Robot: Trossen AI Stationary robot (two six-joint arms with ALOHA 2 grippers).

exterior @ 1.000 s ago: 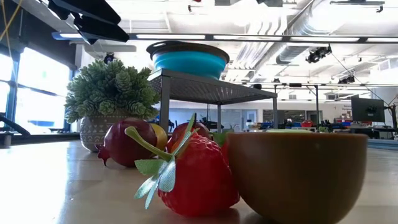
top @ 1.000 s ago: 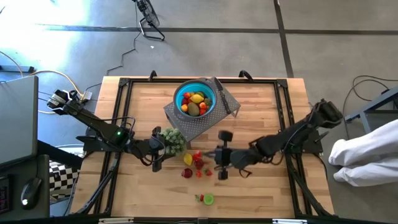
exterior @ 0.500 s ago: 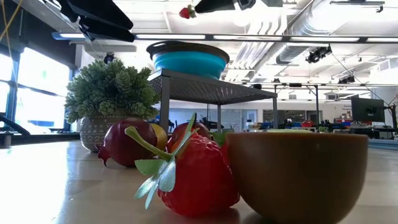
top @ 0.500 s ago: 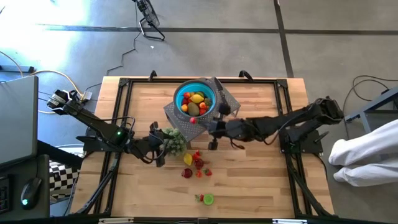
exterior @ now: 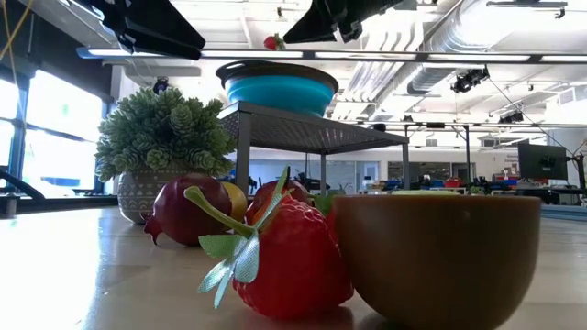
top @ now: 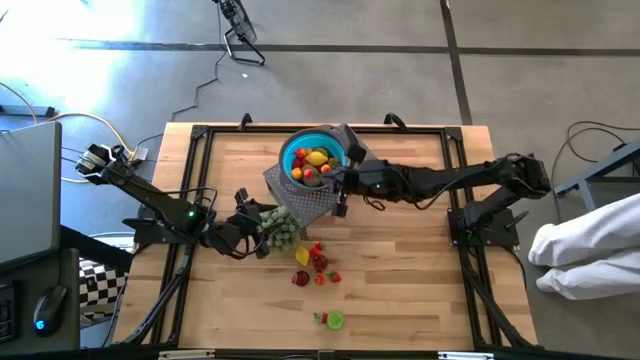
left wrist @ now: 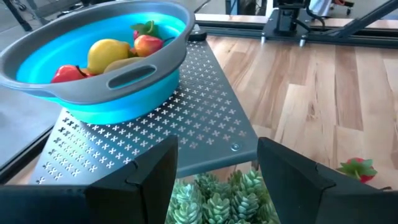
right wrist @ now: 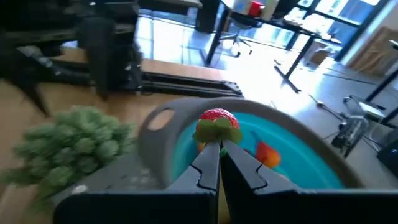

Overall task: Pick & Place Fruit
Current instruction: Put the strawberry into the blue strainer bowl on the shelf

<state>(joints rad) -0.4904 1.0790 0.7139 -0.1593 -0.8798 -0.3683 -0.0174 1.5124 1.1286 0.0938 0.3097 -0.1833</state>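
A blue bowl (top: 300, 150) holding several fruit stands on a grey perforated stand (top: 300, 203) at the table's far middle. My right gripper (right wrist: 220, 148) is shut on a small red strawberry (right wrist: 217, 120) above the bowl's near rim. The strawberry also shows in the low view (exterior: 271, 42). My left gripper (left wrist: 217, 177) stands open just above a potted green plant (top: 280, 226), pointing at the bowl, with nothing between its fingers. More fruit (top: 312, 262) lies on the table in front of the plant. A strawberry (exterior: 284, 261) and a brown rounded piece (exterior: 440, 261) lie near the front edge. My right gripper pinches the strawberry's green leafy cap (right wrist: 217, 137) between the free ends of its two fingers. The fingers come from the table's right side, nearly level and slanting a little down. The strawberry sticks out past the fingertips, lifted clear above the bowl's rim.
The plant's pot (exterior: 147, 192) stands on the table left of the stand. A person's white trouser legs show beyond the table's right edge.
My right gripper has swung from the fruit cluster at mid-table toward the far edge and up, carrying the strawberry clear of the table to the bowl's near rim. My left gripper has stayed in place and turned toward the far edge, over the plant.
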